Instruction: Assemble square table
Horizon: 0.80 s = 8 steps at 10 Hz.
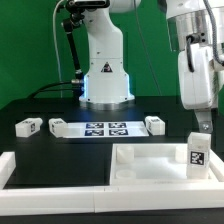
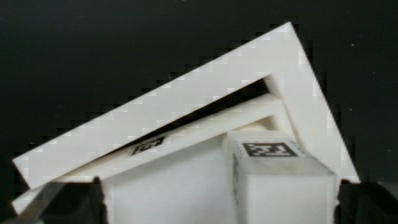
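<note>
Square tabletop (image 1: 145, 166) with one leg stood on it, gripper over the leg

Item: white slab with a raised rim, lying flat on the black table (image 1: 60, 146) towards the exterior view's right, up against the long white border rail (image 1: 50, 172) at the front. Its corner fills the wrist view (image 2: 199, 88). Upright leg (image 1: 196, 157), tagged, stands at the slab's edge on the exterior view's right. The wrist view shows its plain top end (image 2: 276, 172) close under the camera, the tag on its side. Gripper (image 1: 200, 129): pointing straight down from above, jaws wide open over the upright leg's top. Three loose legs lie further back, well apart from the slab: two (image 1: 27, 126) (image 1: 58, 125) at one end of the marker board (image 1: 105, 128) and one (image 1: 153, 123) at the other.
</note>
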Motion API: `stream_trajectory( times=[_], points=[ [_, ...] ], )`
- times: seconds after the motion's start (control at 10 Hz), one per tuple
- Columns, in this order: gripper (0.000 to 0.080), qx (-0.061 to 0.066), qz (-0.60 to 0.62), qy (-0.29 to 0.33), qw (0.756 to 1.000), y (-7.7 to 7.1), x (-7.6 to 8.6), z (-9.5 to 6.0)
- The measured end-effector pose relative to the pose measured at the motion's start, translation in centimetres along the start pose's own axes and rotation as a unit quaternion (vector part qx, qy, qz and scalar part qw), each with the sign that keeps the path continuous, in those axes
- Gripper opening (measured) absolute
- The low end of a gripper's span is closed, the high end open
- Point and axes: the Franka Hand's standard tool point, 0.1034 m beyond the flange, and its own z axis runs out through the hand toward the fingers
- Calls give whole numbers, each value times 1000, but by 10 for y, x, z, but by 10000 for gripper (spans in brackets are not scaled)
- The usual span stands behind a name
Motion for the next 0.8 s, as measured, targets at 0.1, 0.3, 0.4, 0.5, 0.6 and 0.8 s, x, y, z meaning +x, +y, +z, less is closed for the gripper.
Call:
stream_trajectory(
  times=[0.1,0.3,0.4,0.5,0.6,0.8],
  points=[
    [649,-1,-51,-2,999,5,1,-5],
    [649,-7,-120,-6,993,18,-1,-12],
    [649,-9,-130,-4,991,22,-4,-14],
    [649,-8,-128,-3,992,21,-2,-12],
    [649,-9,-128,-3,992,21,-1,-11],
    [649,-6,-138,-2,990,23,-2,-10]
  ],
)
